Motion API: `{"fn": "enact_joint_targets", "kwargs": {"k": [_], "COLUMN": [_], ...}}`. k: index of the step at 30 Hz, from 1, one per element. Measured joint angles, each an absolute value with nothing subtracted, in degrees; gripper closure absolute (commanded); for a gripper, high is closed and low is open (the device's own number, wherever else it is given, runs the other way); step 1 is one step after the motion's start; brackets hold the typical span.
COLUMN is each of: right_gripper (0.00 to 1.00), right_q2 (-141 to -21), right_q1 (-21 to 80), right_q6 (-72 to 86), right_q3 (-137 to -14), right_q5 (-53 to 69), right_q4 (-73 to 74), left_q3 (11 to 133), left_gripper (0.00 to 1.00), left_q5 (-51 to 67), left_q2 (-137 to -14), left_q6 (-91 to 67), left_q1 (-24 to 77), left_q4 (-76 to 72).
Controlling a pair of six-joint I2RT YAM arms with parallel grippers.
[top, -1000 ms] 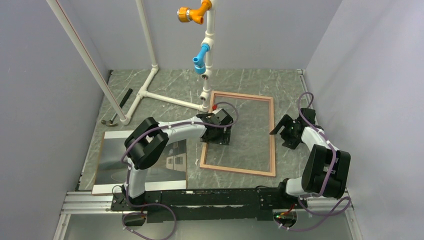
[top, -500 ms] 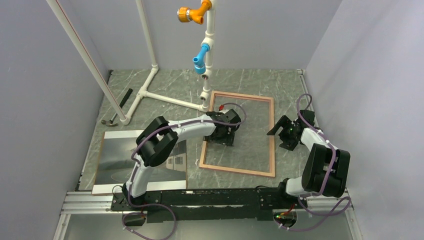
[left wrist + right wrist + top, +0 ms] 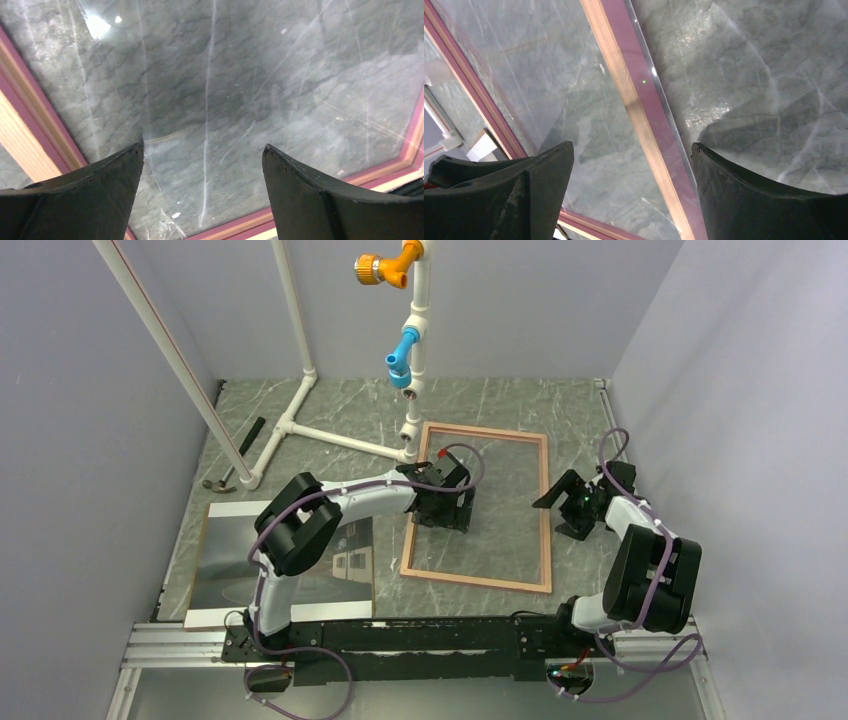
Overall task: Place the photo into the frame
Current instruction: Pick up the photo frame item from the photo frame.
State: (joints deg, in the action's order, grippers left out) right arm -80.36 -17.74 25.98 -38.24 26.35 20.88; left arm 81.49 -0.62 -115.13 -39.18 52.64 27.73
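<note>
Locate the frame (image 3: pixel 545 510) flat on the counter (image 3: pixel 500 400), right of centre, pane in. Find the photo (image 3: pixel 225 560) face up at the near left on a board (image 3: pixel 205 540), just left of the frame; not yet inserted.

Note the left pincer (image 3: pixel 204 150) released, hanging above the pane near the left rail. Note the right pincer (image 3: pixel 633 145) released, its fingers astride the right rail; contact not discernible. Probably placed so to square or steady the frame.

Expect the left arm, stretched across the photo's right part, to block pickup. Mind the pipe stand (image 3: pixel 330 435) just beside the far left corner. Disregard the hammer (image 3: pixel 232 460).
</note>
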Motion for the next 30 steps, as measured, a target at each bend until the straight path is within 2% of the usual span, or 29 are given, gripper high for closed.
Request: {"fn": "enact_joint_targets", "kwargs": {"k": [6,15,26,30], "right_gripper": [0.18,0.39,0.42,0.48], "right_q2": [-80.1,-76.2,-72.6,-74.1], "right_q1": [-20.7,-25.1,-25.2,-25.1], "right_q6": [25.6,25.3,27.0,26.7], "right_q3": [-38.2,-36.7,-33.5,-33.5], "right_q5": [27.8,34.7,45.6,47.4], "right_q4": [20.8,18.4,11.9,11.9], "left_q3": [79.1,77.2,75.2,74.8], "left_gripper": [0.1,0.11,0.11,0.12], "left_q5": [2.9,5.0,7.1,7.8], "left_q2": [-114.0,-113.3,-112.6,-112.5], "left_q6": [-38.6,-38.6,-38.7,-38.6], "left_q1": [52.0,51.6,51.2,51.0], "left_q4": [23.6,20.4,16.6,15.9]}}
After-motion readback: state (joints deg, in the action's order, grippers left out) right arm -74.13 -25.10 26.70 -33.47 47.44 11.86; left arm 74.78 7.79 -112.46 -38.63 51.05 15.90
